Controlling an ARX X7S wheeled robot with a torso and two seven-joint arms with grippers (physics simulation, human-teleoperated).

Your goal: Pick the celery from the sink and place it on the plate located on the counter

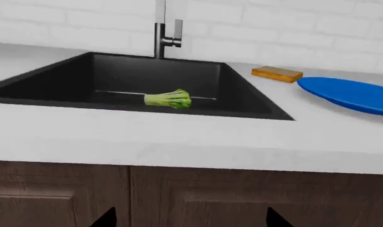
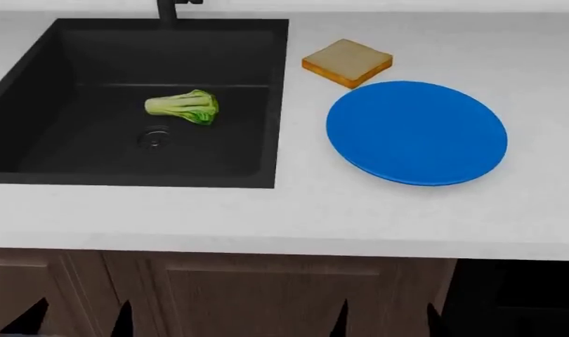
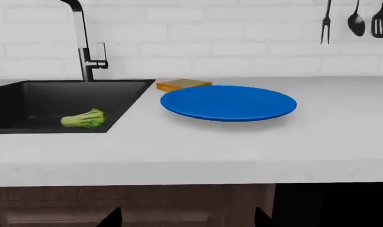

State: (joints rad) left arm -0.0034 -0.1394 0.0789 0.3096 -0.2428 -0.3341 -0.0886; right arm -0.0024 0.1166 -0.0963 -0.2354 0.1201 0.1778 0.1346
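1. L gripper: only two dark fingertip points show at the bottom of head view and L wrist view, spread apart w/ nothing between them, so it reads as released and empty. It sits low, in front of the cabinet doors, below counter level.
2. R gripper: same story, tips apart, nothing held, also down by the cabinet front.
3. Celery lies on the floor of the sink, up and ahead of the L gripper, slightly toward the R side. Lying on its side, pale stalk end pointing away from the plate, leafy end toward it. Drain is just nearer the robot than the celery.
4. Step in hand, my read: reach not yet begun. L arm is the closer one, so use it.
5. To do it well: lift L gripper clear of the counter edge first, then go over the sink's near wall and descend from above; don't clip the rim.
6. Turn the wrist so the jaws close across the stalks, not along them. Grip the firm pale part; leaves would likely crush or slip.
7. Plate is further out, toward the R side of the L gripper, on the counter beside the sink. Bread slice sits just behind it; faucet at the sink's far rim. Keep carry path clear of both.
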